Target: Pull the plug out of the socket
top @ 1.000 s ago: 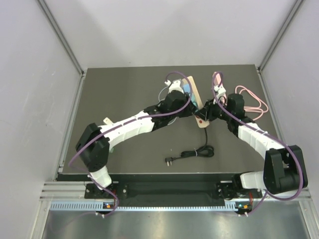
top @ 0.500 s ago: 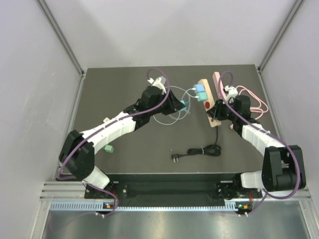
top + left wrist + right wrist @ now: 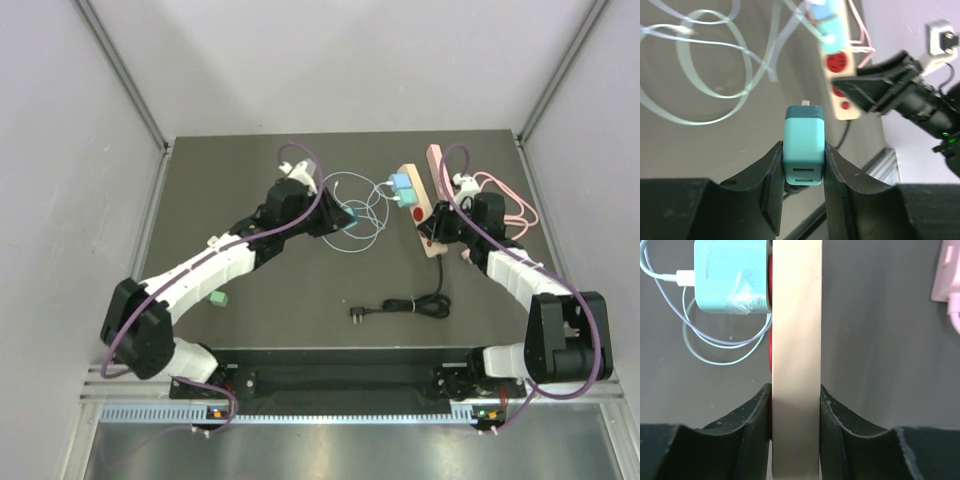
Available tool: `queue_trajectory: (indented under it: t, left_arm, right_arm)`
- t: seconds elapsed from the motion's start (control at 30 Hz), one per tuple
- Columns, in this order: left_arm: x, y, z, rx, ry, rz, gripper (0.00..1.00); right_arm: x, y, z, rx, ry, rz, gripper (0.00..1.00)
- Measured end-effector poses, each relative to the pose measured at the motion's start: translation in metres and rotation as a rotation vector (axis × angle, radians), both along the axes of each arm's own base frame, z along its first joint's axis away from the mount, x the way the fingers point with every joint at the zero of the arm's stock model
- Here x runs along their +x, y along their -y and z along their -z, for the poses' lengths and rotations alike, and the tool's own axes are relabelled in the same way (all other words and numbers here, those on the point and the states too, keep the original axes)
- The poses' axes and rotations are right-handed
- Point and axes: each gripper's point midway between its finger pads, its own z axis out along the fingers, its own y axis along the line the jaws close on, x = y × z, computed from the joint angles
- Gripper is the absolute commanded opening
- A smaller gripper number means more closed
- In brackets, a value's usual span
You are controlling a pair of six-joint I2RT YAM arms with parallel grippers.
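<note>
The plug [image 3: 804,135], a teal block, is already out of the strip [image 3: 795,315]. The left gripper [image 3: 803,150] pinches it by two opposite sides, jaws closed on it w/ the prong end pointing away from the wrist. It hangs above the table [image 3: 260,300], well apart from the strip. The right gripper [image 3: 795,395] has its jaws clamped on the strip's socket face and back near one end. So the pull itself looks done, and the step in hand is prob. carrying the plug clear and setting it down. To do that well, the left arm should move the plug sideways away from the strip, not back over it. It should then lower it onto bare table, clear of the pale cable [image 3: 684,276] loops lying between plug and strip (a snag there could tug the strip). The fingers grip the block near its rear end, so the pinch should be held firm until the plug touches down. Then the jaws can spread and lift straight up. The right side should hold the strip steady meanwhile. A blue plug [image 3: 732,275] sits in a socket just beyond its fingers, and any twist could lever that one. Whether the blue one also needs pulling can't be told from the task line.
</note>
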Motion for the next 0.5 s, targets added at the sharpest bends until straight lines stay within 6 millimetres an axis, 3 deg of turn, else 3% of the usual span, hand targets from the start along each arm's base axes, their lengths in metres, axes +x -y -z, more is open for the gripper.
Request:
queue_trajectory:
  t: [0.33, 0.5]
  left_arm:
    - [0.011, -0.146, 0.04, 0.06, -0.024, -0.368, 0.0]
    - [-0.002, -0.211, 0.084, 0.091, -0.122, -0.609, 0.0]
  right_arm:
    - [-0.01, -0.012, -0.005, 0.075, -0.001, -0.122, 0.0]
    - [-0.012, -0.015, -0.006, 0.083, 0.0, -0.145, 0.0]
